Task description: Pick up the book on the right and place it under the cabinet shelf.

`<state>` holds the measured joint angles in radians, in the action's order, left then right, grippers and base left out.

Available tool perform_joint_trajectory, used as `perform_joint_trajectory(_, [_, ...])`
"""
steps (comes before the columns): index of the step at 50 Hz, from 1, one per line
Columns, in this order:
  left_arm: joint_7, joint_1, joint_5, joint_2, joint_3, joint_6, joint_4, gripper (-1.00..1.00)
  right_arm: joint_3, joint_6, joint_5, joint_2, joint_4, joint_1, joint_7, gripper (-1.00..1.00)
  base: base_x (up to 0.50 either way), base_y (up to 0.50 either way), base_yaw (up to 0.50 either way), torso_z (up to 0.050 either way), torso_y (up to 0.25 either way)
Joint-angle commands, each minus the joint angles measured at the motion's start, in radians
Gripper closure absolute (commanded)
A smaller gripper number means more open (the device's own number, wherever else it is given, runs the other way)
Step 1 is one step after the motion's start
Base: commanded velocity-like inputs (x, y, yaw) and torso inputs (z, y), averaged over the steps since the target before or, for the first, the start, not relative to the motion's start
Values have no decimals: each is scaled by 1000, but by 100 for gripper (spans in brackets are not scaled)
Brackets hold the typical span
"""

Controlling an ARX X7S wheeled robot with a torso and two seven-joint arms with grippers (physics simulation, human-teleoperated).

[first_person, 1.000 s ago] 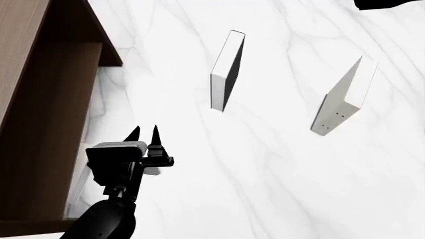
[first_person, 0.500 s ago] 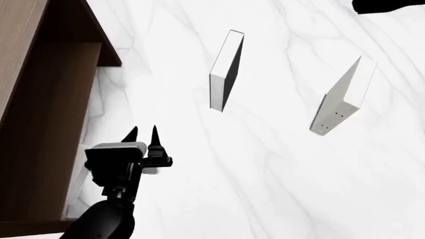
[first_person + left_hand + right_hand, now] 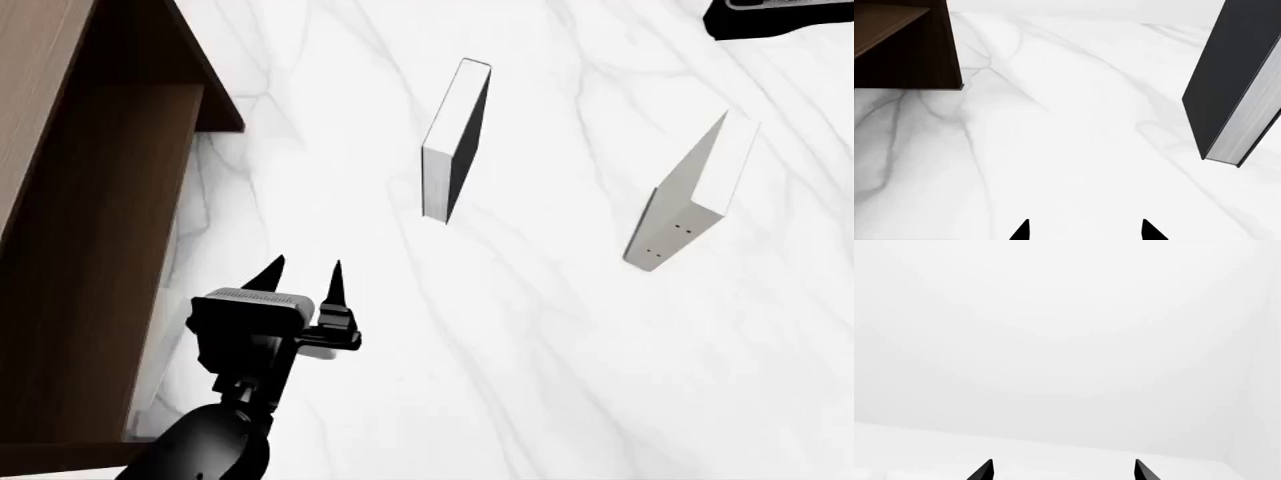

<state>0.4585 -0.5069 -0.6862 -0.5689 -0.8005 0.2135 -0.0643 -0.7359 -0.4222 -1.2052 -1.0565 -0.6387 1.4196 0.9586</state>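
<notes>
Change: left gripper (image 3: 304, 272) has spread wider, shifted slightly toward the black book (image 3: 455, 140).
Left jaws: released, empty.
Right gripper (image 3: 1062, 469): jaws apart, empty.
Book (image 3: 687, 195): standing on the table (image 3: 534, 330), well apart from both grippers.
Cabinet (image 3: 80, 200): left.

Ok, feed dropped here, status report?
Left gripper and right gripper open, empty. Pale grey book seemingly flat at cabinet foot, mostly hidden. Black-cover book, dotted book upright, apart.

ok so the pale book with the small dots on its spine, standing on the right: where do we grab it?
Probably the top edge, coming straight down, with one finger on each cover. The pale book with small dots on its spine stands on end on the white marble table, so its thin width fits between the fingers and both covers are exposed. The right end effector is open.
</notes>
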Motion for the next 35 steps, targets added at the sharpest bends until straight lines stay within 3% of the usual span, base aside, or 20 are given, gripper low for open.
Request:
perform_joint_trajectory(1, [-14, -80, -97, -50, -14, -19, 38, -100, 2, 6, 3, 1, 1, -14, -3, -100, 0, 0, 0, 0, 0])
perform_joint_trajectory(18, [7, -101, -50, -93, -26, -23, 242, -100, 5, -8, -6, 7, -3, 0, 1, -100, 0, 0, 0, 1, 4])
perform_joint_trajectory(35, [42, -124, -23, -84, -21, -32, 314, -100, 11, -19, -14, 9, -5, 12, 0, -100, 0, 0, 0, 1, 3])
